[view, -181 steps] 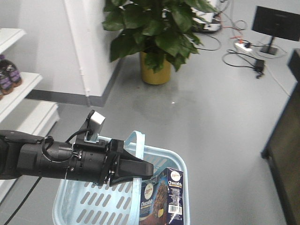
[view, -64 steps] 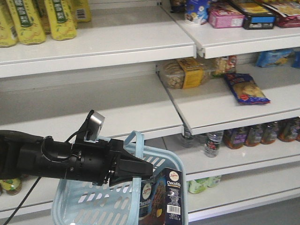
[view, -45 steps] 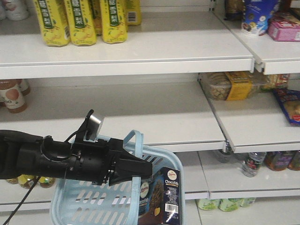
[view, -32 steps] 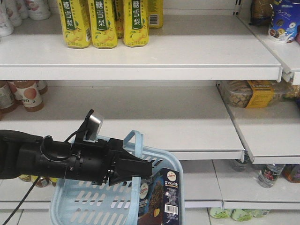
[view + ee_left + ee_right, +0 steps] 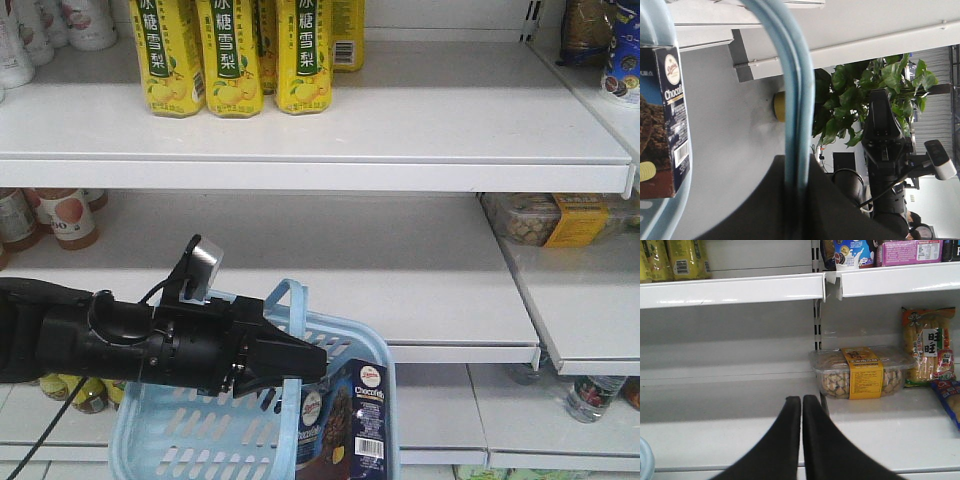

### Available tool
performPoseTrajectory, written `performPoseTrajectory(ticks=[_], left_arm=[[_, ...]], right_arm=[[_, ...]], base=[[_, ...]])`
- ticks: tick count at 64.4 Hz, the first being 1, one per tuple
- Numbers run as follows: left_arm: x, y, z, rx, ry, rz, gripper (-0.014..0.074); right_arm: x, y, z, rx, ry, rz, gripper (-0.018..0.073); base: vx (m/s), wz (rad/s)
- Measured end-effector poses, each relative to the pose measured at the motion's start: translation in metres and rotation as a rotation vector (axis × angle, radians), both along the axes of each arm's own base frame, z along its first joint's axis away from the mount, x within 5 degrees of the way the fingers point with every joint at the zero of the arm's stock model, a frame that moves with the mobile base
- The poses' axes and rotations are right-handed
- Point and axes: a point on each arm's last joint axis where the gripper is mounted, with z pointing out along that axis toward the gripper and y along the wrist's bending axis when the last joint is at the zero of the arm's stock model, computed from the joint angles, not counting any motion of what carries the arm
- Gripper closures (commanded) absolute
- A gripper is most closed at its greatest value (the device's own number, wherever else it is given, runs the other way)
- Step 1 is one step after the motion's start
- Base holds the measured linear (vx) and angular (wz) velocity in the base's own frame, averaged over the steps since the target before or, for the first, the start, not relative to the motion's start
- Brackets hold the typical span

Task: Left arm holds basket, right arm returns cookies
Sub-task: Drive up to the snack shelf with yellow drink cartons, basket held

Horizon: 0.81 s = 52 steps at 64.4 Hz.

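My left gripper [image 5: 305, 362] is shut on the curved handle [image 5: 290, 300] of the light blue basket [image 5: 190, 435], which hangs from it in front of the shelves. In the left wrist view the handle [image 5: 799, 90] runs straight down between the closed jaws of the left gripper [image 5: 798, 167]. The dark Chocofab cookies box [image 5: 350, 425] stands upright in the basket's right corner and also shows in the left wrist view [image 5: 662, 110]. My right gripper [image 5: 801, 401] is shut and empty, pointing at a bare white shelf [image 5: 730, 437]. The right arm is out of the front view.
Yellow drink bottles [image 5: 235, 55] stand on the top shelf. Brown bottles [image 5: 60, 215] are at the left of the middle shelf [image 5: 400, 290]. A clear tub of biscuits with a yellow label [image 5: 860, 372] sits to the right of my right gripper. A potted plant [image 5: 860, 95] is behind.
The front view swung from the floor and plant to the shelves, then kept panning left, so shelf goods slid right. The left gripper, basket and box kept their relative positions.
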Motion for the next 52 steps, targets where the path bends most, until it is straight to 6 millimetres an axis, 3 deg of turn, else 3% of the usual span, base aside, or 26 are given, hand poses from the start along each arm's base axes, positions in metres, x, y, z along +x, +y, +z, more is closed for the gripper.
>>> performPoseTrajectory(ticks=[52], left_arm=[[-0.0013, -0.0004, 0.001, -0.012, 0.007, -0.013, 0.0603]], right_arm=[[0.0, 0.0, 0.0, 0.0, 0.0, 0.0, 0.0568]], base=[[0.06, -0.02]])
